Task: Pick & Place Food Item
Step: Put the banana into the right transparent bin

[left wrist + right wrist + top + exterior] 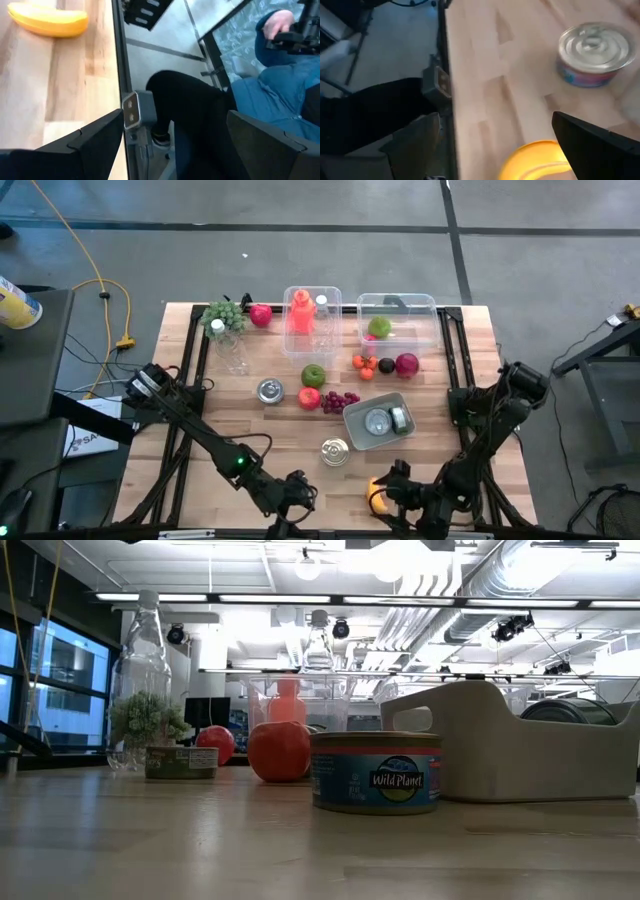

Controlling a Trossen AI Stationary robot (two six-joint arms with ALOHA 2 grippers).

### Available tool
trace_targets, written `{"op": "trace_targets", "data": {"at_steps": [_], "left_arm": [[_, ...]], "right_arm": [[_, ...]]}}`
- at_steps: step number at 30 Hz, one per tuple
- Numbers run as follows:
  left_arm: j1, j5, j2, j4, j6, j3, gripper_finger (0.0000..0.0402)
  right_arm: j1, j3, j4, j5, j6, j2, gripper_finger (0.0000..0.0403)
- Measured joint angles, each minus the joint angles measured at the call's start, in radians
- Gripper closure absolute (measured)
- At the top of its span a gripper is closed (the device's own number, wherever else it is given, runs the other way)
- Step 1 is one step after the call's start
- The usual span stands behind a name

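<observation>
A Wild Planet tuna can (335,452) stood near the table's near edge, just beside a grey bin (350,418) holding two more cans. Toward the middle lay a green apple (313,375), a red apple (309,397) and purple grapes (340,400). Two clear containers (430,305) sat along the far edge. A clear bottle (233,352) stood near the far left corner.

Yellow banana (48,21), blue-labelled tuna can (376,773), pale wooden table (300,440).

Bare wood around tuna can (335,452); grey bin (379,421) just beside.
</observation>
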State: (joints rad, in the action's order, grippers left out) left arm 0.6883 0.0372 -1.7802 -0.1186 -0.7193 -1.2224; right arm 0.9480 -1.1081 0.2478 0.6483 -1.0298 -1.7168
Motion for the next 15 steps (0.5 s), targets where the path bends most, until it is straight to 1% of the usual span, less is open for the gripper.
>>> {"op": "trace_targets", "data": {"at_steps": [4, 12, 15], "left_arm": [[0.0, -0.009, 0.0, 0.011, 0.005, 0.0, 0.006], [0.0, -0.009, 0.0, 0.019, 0.005, 0.0, 0.006], [0.0, -0.009, 0.0, 0.024, 0.005, 0.0, 0.006]], "right_arm": [[-0.006, -0.001, 0.009, -0.005, -0.015, -0.033, 0.0028], [-0.012, 0.0, 0.137, 0.001, -0.022, -0.141, 0.0027], [-0.014, 0.0, 0.145, 0.0, -0.035, -0.176, 0.0027]]}}
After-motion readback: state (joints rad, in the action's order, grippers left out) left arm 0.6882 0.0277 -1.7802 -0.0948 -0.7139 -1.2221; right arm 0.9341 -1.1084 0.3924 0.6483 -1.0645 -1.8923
